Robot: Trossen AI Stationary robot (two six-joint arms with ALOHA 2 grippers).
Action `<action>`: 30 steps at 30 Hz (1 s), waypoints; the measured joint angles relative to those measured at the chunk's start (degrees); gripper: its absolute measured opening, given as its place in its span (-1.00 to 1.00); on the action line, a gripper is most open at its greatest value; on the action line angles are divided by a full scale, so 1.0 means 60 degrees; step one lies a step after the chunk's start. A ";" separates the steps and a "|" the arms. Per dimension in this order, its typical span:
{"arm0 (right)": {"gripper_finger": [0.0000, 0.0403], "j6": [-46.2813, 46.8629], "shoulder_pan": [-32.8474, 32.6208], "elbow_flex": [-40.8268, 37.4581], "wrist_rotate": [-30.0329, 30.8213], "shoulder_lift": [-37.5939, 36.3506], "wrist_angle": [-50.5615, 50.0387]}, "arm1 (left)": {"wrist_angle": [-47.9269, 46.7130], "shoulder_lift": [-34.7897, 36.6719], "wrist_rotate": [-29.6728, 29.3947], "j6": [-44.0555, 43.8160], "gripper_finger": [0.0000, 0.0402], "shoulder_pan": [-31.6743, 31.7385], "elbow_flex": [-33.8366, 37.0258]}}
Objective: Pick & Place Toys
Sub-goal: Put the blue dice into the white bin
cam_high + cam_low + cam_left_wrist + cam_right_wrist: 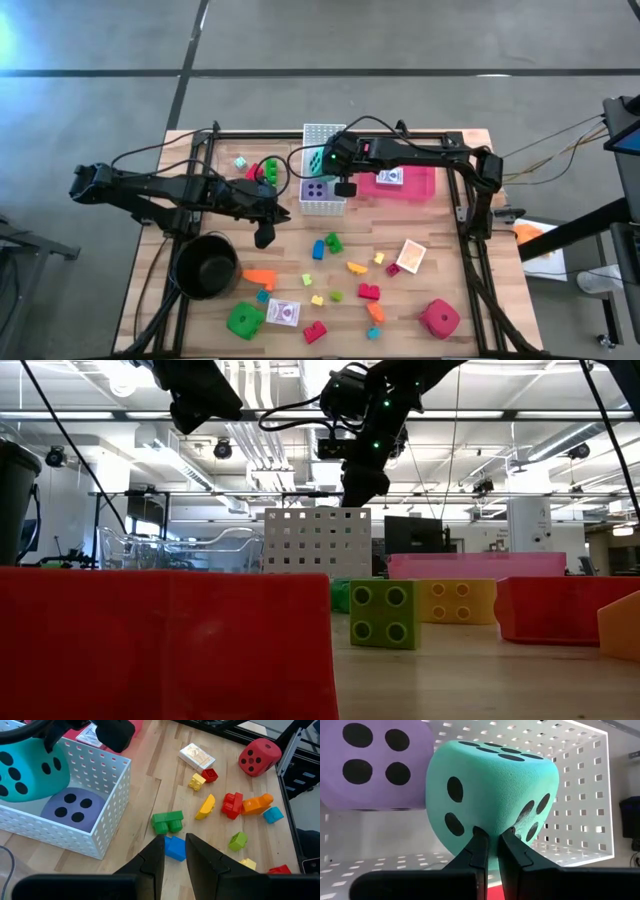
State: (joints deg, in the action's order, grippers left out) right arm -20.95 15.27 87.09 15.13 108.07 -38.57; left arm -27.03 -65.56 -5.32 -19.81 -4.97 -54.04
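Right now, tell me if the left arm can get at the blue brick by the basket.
Probably yes: the left gripper points toward the blue brick, nothing covering it; the green brick and white basket sit close by.

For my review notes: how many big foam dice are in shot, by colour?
Purple die: 1
Teal die: 1
Green die: 1
Red die: 1
Total: 4
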 joint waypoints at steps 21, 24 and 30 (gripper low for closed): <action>-0.33 0.0281 -0.0007 -0.0033 -0.0042 0.0033 -0.0054 | 0.0000 0.0000 0.0000 0.0000 -0.60 0.0000 0.0000; -0.11 0.0293 -0.0014 -0.0036 -0.0150 0.0036 -0.0047 | 0.0000 0.0000 0.0000 0.0000 -0.60 0.0000 0.0000; 0.16 0.0410 -0.0025 -0.0036 -0.0152 0.0036 -0.0024 | 0.0000 0.0000 0.0000 0.0000 -0.60 0.0000 0.0000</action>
State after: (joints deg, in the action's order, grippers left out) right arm -18.49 15.11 86.87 14.22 108.29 -38.71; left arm -27.03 -65.56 -5.32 -19.81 -4.97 -54.04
